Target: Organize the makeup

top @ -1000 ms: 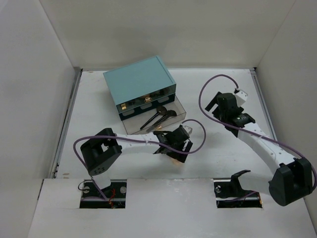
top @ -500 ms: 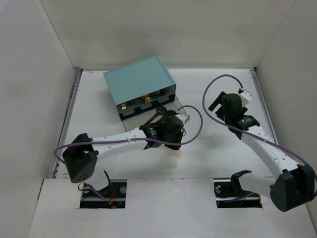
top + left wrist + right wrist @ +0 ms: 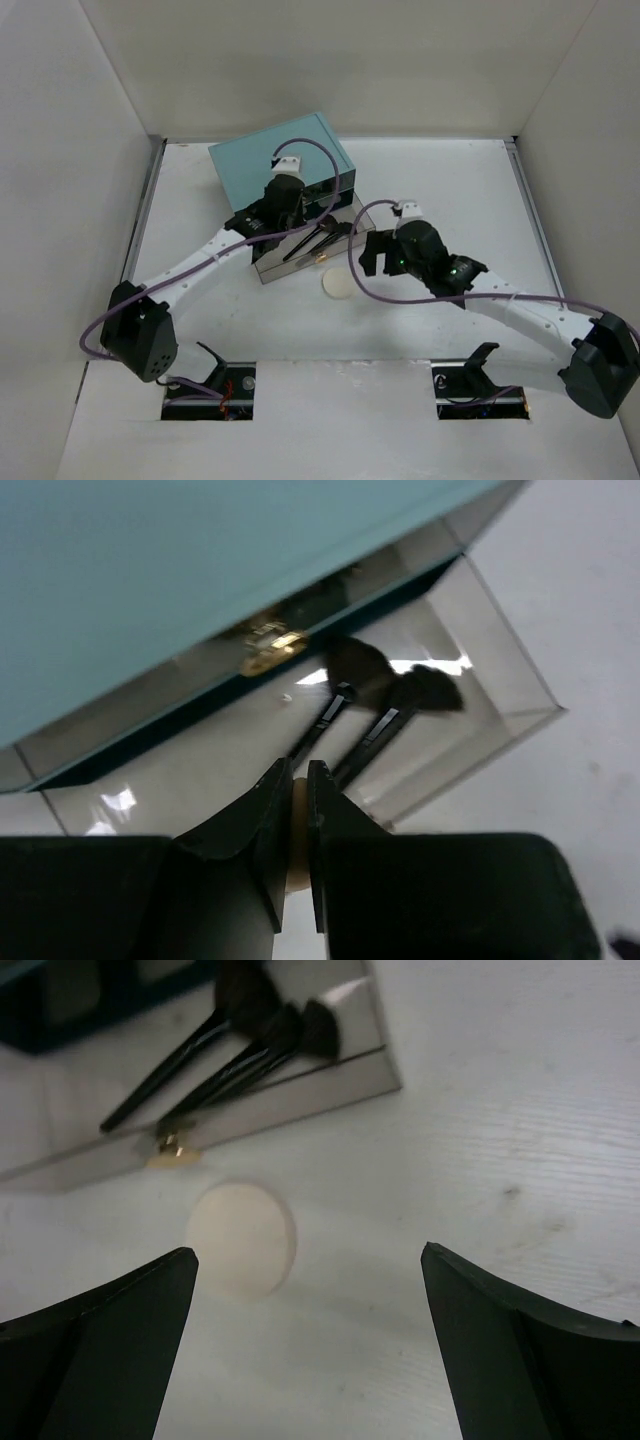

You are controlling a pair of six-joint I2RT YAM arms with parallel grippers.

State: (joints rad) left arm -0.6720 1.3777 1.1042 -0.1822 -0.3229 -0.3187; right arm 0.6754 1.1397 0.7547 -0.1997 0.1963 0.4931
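My left gripper (image 3: pixel 292 228) hangs over the pulled-out clear drawer (image 3: pixel 352 249) of the teal box (image 3: pixel 280 160). It is shut, with a pale peach sponge (image 3: pixel 297 825) pinched between its fingers. Two black brushes (image 3: pixel 375 715) lie in the drawer just beyond the fingertips. A cream round puff (image 3: pixel 338 283) lies flat on the table in front of the drawer. My right gripper (image 3: pixel 365 257) hovers beside it, wide open and holding nothing. In the right wrist view the puff (image 3: pixel 240 1238) sits near the left finger (image 3: pixel 120 1340). The brushes are in view too.
The drawer's clear front wall (image 3: pixel 290 1085) with its small gold handle (image 3: pixel 170 1150) stands between the puff and the brushes. White walls enclose the table on the left, back and right. Bare table (image 3: pixel 460 200) lies right of the box.
My left arm swung from the table's front up to the drawer and its gripper closed; the peach sponge is gone from the table. My right arm came in from the right rear to the puff.
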